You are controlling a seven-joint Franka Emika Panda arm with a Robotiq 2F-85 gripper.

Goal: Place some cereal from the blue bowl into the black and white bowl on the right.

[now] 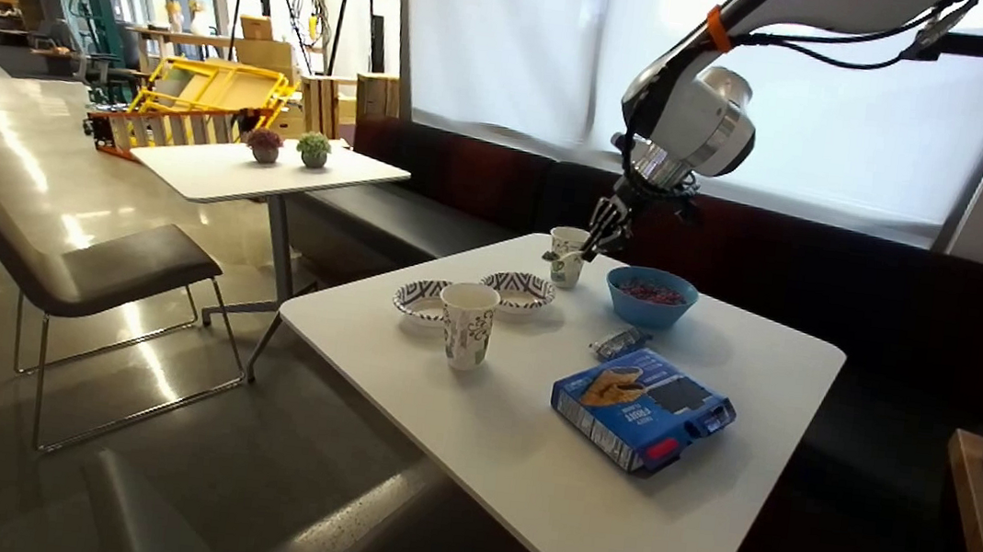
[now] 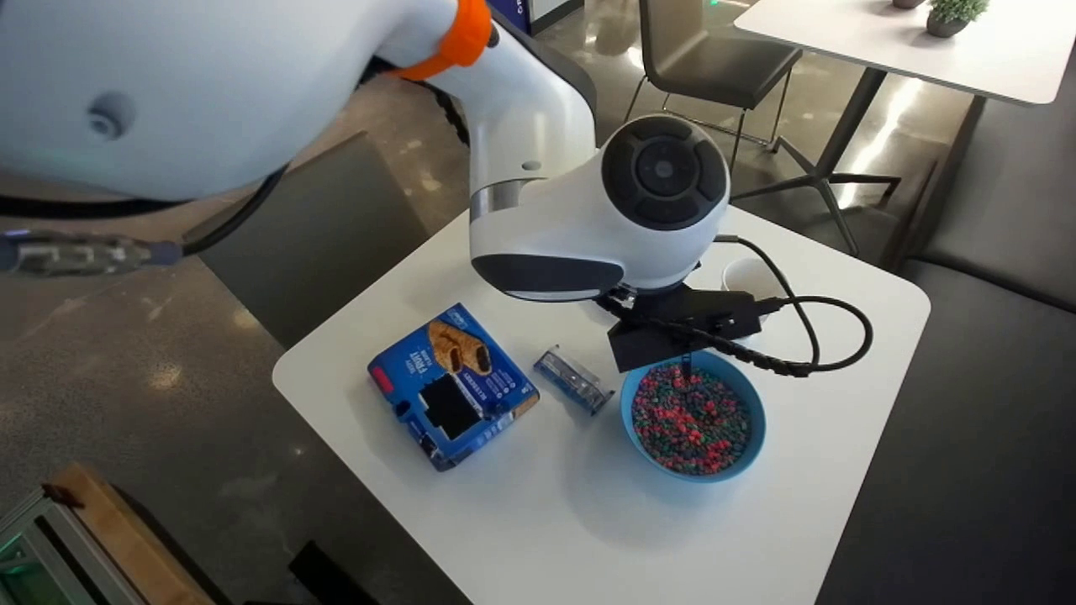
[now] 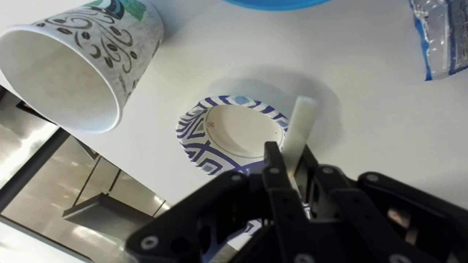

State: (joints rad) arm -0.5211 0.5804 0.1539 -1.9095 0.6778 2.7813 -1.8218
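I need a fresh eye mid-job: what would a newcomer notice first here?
Probably the blue bowl, filled with red and green cereal, on the white table. Next, the blue printed box lying flat beside a small wrapped packet. In the wrist view, a pale stick juts up from the gripper, right of centre.

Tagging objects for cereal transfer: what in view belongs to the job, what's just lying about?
Job: blue bowl, cereal, black and white bowl, second black and white bowl (unclear which is the target), gripper, pale utensil it holds.
Lying about: blue box, wrapped packet, paper cup, second paper cup.
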